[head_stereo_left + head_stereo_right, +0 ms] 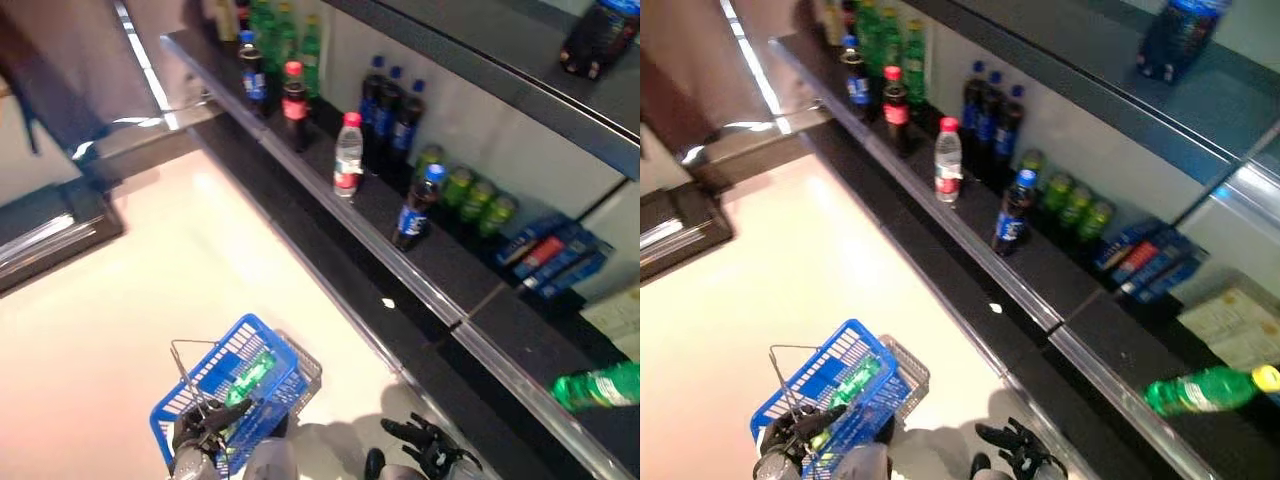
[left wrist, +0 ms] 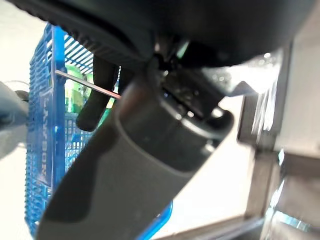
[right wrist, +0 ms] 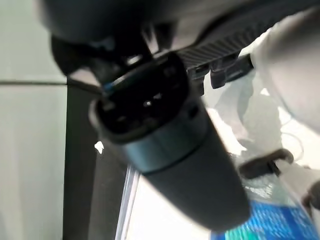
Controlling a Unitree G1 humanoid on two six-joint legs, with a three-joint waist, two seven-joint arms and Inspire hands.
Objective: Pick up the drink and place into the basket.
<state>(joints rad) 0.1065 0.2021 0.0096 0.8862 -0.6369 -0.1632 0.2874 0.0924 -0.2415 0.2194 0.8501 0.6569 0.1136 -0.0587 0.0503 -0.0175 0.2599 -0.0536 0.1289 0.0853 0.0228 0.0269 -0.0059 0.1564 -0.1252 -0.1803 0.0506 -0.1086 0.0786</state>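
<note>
The blue basket (image 1: 240, 385) hangs low at the left over the pale floor. My left hand (image 1: 195, 435) is shut on its thin wire handles (image 2: 85, 85). A green drink (image 1: 250, 373) lies inside the basket, and it also shows in the left wrist view (image 2: 75, 92). My right hand (image 1: 425, 445) is low at the right of the basket, apart from it, with fingers spread and holding nothing. A green bottle (image 1: 598, 387) lies on its side on the dark shelf at the far right.
The dark shelf (image 1: 470, 290) runs diagonally along the right. On it stand a blue-capped dark bottle (image 1: 415, 210), a clear bottle with a red cap (image 1: 348, 155), a red-capped dark bottle (image 1: 293, 105), green cans (image 1: 465, 190) and blue boxes (image 1: 555, 250). An upper shelf (image 1: 520, 70) hangs above.
</note>
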